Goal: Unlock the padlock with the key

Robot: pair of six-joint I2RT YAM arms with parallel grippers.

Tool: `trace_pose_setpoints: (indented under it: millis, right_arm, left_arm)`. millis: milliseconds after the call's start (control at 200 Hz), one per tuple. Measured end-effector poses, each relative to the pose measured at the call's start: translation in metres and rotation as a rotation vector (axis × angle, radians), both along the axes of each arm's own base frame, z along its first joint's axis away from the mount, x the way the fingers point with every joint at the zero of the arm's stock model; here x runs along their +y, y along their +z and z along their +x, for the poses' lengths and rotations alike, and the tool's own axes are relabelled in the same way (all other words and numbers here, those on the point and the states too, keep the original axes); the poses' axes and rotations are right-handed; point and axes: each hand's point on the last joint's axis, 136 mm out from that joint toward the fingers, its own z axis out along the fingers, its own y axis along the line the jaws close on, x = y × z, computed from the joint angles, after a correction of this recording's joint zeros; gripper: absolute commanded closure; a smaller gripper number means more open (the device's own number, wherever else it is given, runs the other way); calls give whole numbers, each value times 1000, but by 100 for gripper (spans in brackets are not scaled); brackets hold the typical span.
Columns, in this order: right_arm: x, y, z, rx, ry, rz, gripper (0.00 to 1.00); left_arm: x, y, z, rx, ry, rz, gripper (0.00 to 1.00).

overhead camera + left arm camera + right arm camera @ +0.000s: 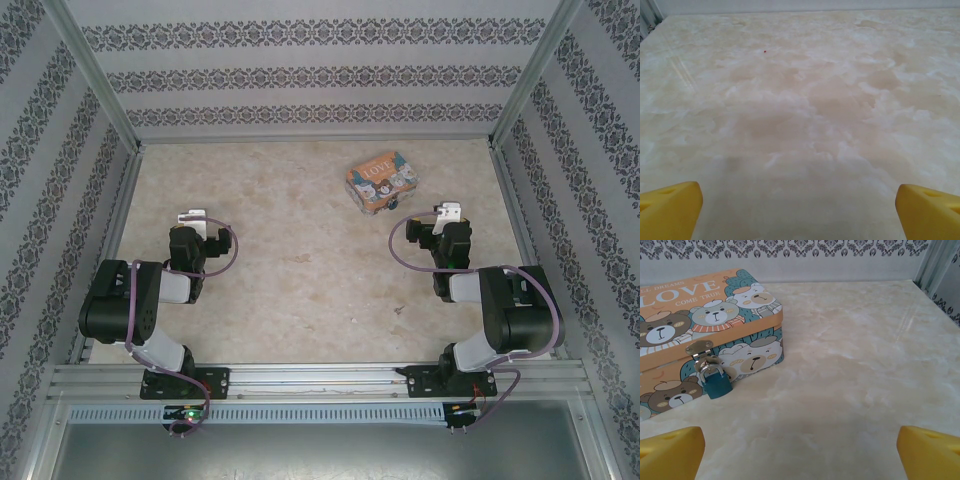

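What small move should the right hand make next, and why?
Probably swing the right hand a little to its left and forward, toward the padlock. The hand is open and empty, and the padlock hangs from the hasp of the tin, left of centre in its wrist view.

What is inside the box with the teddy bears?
Nothing inside shows: the tin has its lid down, and the blue padlock hangs through its silver clasp. Whatever it holds is hidden.
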Motion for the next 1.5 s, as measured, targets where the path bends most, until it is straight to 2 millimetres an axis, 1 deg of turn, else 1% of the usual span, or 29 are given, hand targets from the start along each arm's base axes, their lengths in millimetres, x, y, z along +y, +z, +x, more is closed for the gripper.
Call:
trace_pose_setpoints:
  millis: [585,705,784,874,974,1069,1114,1159,1209,1284,1349,1424,1499]
  right_arm:
    - [0,0,0,0,0,0,2]
    - [0,0,0,0,0,0,2]
    - [-1,1,-1,4,-7,-1,2]
    - [-3,13,-4,-14,-16,0,2]
    - [-3,31,-5,-29,-21,3,2]
    - [-3,49,1,-27,-22,20,2]
    - [-2,57,4,-20,-21,36,2]
    - [-2,63,7,-11,-20,60,2]
    - [-2,70,11,0,-13,98,2]
    - [-3,78,16,20,-5,166,2]
    - [-1,87,23,33,15,231,2]
    - [2,93,33,55,43,295,2]
    - [6,97,44,80,68,362,1]
  left_arm:
    - [0,0,0,0,2,0,1]
    - [4,5,1,-23,20,8,1]
    - [6,9,-2,-35,34,13,1]
    - [10,27,-5,-64,60,17,1]
    - [14,61,-4,-114,84,6,1]
    - [13,97,3,-168,97,-41,1]
    - [13,111,6,-184,103,-75,1]
    - [12,121,9,-191,113,-119,1]
    - [11,127,13,-184,128,-174,1]
    - [7,127,19,-151,138,-250,1]
    - [-2,120,25,-105,130,-309,1]
    - [-20,107,31,-37,103,-369,1]
    - [-45,93,34,33,58,-420,1]
